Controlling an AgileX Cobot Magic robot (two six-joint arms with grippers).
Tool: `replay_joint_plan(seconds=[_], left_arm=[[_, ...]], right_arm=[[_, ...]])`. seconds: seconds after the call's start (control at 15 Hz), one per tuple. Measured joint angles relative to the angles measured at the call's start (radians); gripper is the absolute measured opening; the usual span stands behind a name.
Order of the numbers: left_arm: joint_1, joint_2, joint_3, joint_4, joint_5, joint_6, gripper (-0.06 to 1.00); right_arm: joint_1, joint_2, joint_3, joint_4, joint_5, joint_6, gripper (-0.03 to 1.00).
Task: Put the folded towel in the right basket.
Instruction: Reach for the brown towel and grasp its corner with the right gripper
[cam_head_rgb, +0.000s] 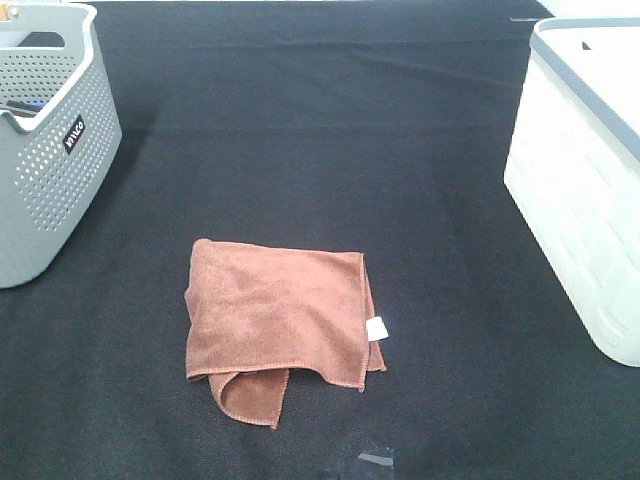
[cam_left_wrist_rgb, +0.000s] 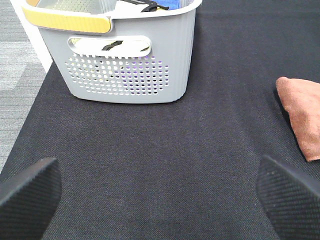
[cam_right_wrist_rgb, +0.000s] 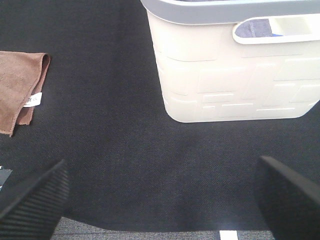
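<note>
**Exterior high view: towel not yet picked up, whole task ahead**

Exterior high shows the folded towel (cam_head_rgb: 275, 315) lying on the black table cover (cam_head_rgb: 330, 140) in the lower middle of the frame. Its small white tag (cam_head_rgb: 377, 328) sits at the right-hand edge, and one corner spills loosely below. The right basket (cam_head_rgb: 575, 190), white with a grey rim, stands at the right edge of the frame, well apart from the cloth. A grey perforated basket (cam_head_rgb: 60, 170) sits at the upper left and is not the target. Neither arm appears in this view.

The left gripper (cam_left_wrist_rgb: 160, 200) has its fingers (cam_left_wrist_rgb: 30, 195) spread wide with only bare table cover between them. The towel's edge shows off to one side, touching neither finger. The right gripper (cam_right_wrist_rgb: 160, 200) is likewise spread wide and empty, with the right basket ahead of it and the towel's tagged edge off to the side.

By these pictures nothing of the task is done: the towel is ungrasped and outside the basket. What remains is the reach, the pinch, the lift, the carry over the grey rim and the release inside. The right arm looks the better placed, being on the basket's side
</note>
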Motion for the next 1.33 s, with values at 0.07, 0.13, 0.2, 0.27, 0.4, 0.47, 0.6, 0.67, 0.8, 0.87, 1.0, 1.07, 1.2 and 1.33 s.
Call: replay_joint_plan(seconds=[0.07,0.13,0.2,0.27,0.4,0.47,0.6,0.67,0.8,0.87,1.0,1.07,1.2,1.33], left_arm=[[0.000,0.000,0.000,0.000,0.000,0.000,0.99],[0.000,0.000,0.000,0.000,0.000,0.000,0.99],[0.000,0.000,0.000,0.000,0.000,0.000,0.99],[0.000,0.000,0.000,0.000,0.000,0.000,0.99],[0.000,0.000,0.000,0.000,0.000,0.000,0.99],[0.000,0.000,0.000,0.000,0.000,0.000,0.99],[0.000,0.000,0.000,0.000,0.000,0.000,0.99],[0.000,0.000,0.000,0.000,0.000,0.000,0.99],[0.000,0.000,0.000,0.000,0.000,0.000,0.99],[0.000,0.000,0.000,0.000,0.000,0.000,0.99],[0.000,0.000,0.000,0.000,0.000,0.000,0.99],[0.000,0.000,0.000,0.000,0.000,0.000,0.99],[0.000,0.000,0.000,0.000,0.000,0.000,0.99],[0.000,0.000,0.000,0.000,0.000,0.000,0.99]], right_arm=[[0.000,0.000,0.000,0.000,0.000,0.000,0.96],[0.000,0.000,0.000,0.000,0.000,0.000,0.96],[0.000,0.000,0.000,0.000,0.000,0.000,0.96],[0.000,0.000,0.000,0.000,0.000,0.000,0.96],[0.000,0.000,0.000,0.000,0.000,0.000,0.96],[0.000,0.000,0.000,0.000,0.000,0.000,0.96],[0.000,0.000,0.000,0.000,0.000,0.000,0.96],[0.000,0.000,0.000,0.000,0.000,0.000,0.96],[0.000,0.000,0.000,0.000,0.000,0.000,0.96],[0.000,0.000,0.000,0.000,0.000,0.000,0.96],[0.000,0.000,0.000,0.000,0.000,0.000,0.96],[0.000,0.000,0.000,0.000,0.000,0.000,0.96],[0.000,0.000,0.000,0.000,0.000,0.000,0.96],[0.000,0.000,0.000,0.000,0.000,0.000,0.96]])
